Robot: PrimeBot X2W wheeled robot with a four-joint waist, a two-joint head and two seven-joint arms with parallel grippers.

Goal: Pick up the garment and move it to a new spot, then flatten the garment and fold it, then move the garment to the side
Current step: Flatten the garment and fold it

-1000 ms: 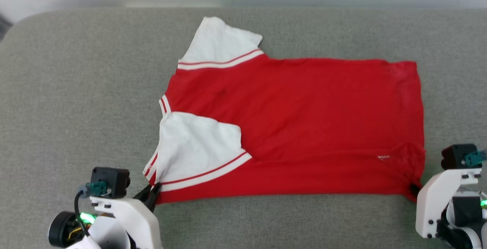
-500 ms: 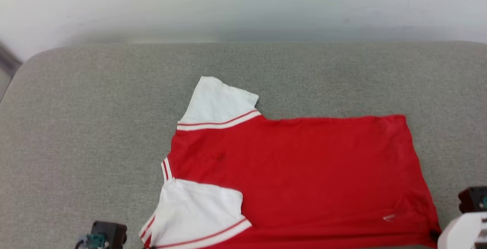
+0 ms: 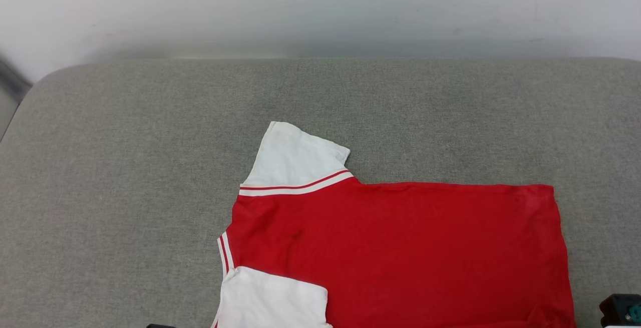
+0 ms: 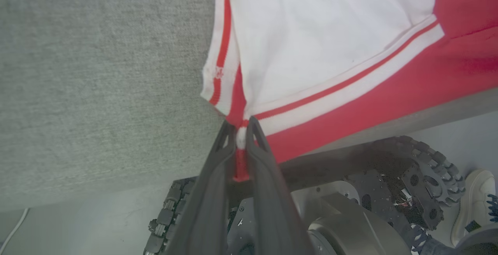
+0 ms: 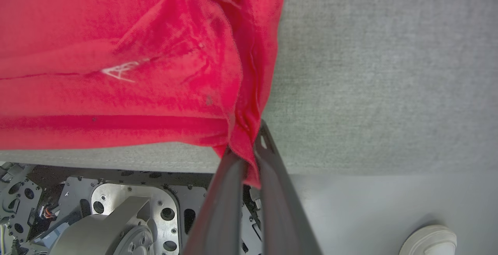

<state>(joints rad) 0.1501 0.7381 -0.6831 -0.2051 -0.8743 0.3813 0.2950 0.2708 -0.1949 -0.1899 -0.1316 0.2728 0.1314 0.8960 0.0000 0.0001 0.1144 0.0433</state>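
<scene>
The red jersey T-shirt with white striped sleeves (image 3: 400, 253) lies flat at 6 o'clock on the grey fabric worktop (image 3: 125, 168), the left tool (image 4: 241, 130) clamped on its sleeve corner and the right tool (image 5: 246, 138) on its hem corner; uneven pulls could slip either thin pinch, and a person's white shoe (image 4: 476, 200) stands near the robot's base.

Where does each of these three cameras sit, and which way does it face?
Head view: on the robot's head, facing forward and down at the red jersey T-shirt with white sleeves on the grey fabric cushion; a dark right-arm block in the corner.
Left wrist view: on that wrist, facing along the left arm's dark fingers, shut on the T-shirt's sleeve-end corner; metal base below.
Right wrist view: likewise, along the right arm's fingers, shut on a hem corner.
Both wrist views share the T-shirt, cushion edge and base.
</scene>
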